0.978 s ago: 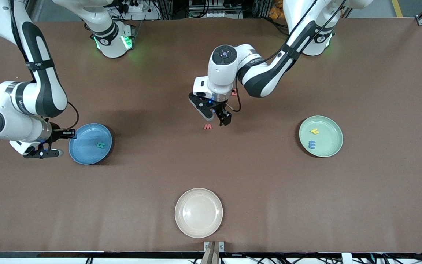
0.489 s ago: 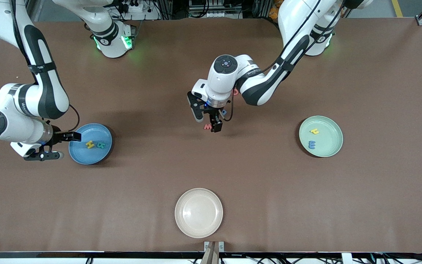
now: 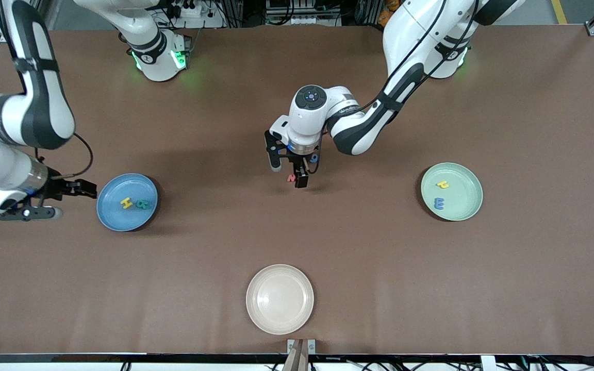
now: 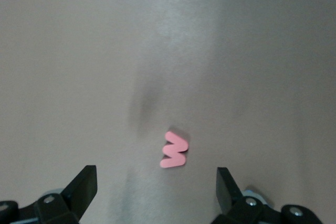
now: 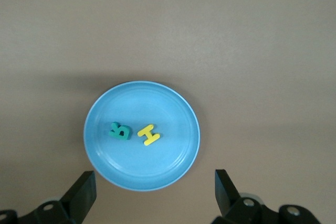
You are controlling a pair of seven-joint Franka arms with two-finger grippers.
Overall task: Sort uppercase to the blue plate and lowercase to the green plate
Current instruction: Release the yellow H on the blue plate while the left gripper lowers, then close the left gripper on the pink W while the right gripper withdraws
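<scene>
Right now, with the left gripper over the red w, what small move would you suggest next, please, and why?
Probably lower the open left gripper straight down and close on the red w, which lies flat on the table between its fingers. It belongs on the green plate; the right gripper, open beside the blue plate, has no part here.

A robotics lab: two white arms bolted to a brown table (image 3: pixel 359 247), cables (image 3: pixel 297 13) strung along its edge.

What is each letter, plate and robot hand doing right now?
yellow H: lying in blue plate.
green R: lying beside it.
yellow h, blue e: lying in green plate.
red w: flat on table.
cream plate: empty.
left gripper: open over w.
right gripper: open beside blue plate.
</scene>
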